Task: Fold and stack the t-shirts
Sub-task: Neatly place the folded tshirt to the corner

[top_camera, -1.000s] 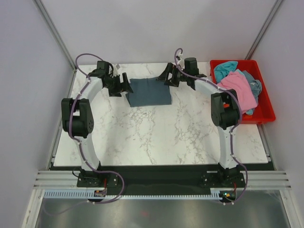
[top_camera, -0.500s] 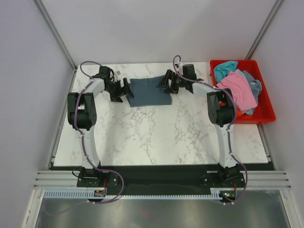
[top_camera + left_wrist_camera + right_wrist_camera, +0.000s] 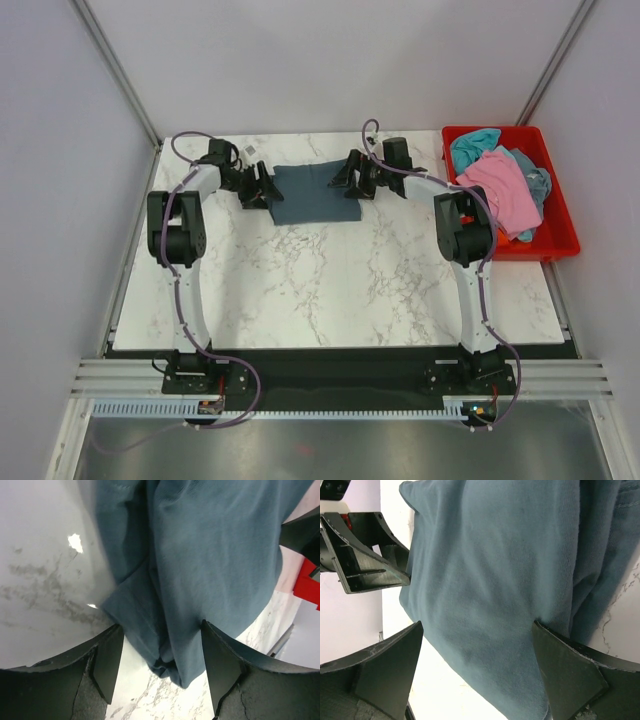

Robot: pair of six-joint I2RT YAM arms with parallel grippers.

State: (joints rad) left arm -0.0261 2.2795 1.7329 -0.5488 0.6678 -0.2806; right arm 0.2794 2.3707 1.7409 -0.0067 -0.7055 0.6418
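The slate-blue t-shirt [image 3: 317, 195] lies folded into a neat rectangle at the far middle of the marble bench [image 3: 330, 290], flat on the surface. In the close views its layered edges and a sleeve hem are bunched along one side.

The left end effector [image 3: 262, 187] sits low at the shirt's left edge. Its fingers [image 3: 107, 662] are spread wide with a corner of the cloth lying loose between them, and they clamp nothing. Across from it, the right end effector [image 3: 343, 177] is at the shirt's far right corner. It too is spread wide, its fingers [image 3: 570, 675] straddling the blue fabric without pinching it. Both arms reach out long from their bases at the near edge.

Off to the right stands the red bin [image 3: 560, 238], at the far right corner of the bench. A pink t-shirt [image 3: 497, 185] is heaped on top inside it, and a teal t-shirt [image 3: 473, 142] is crumpled behind that.
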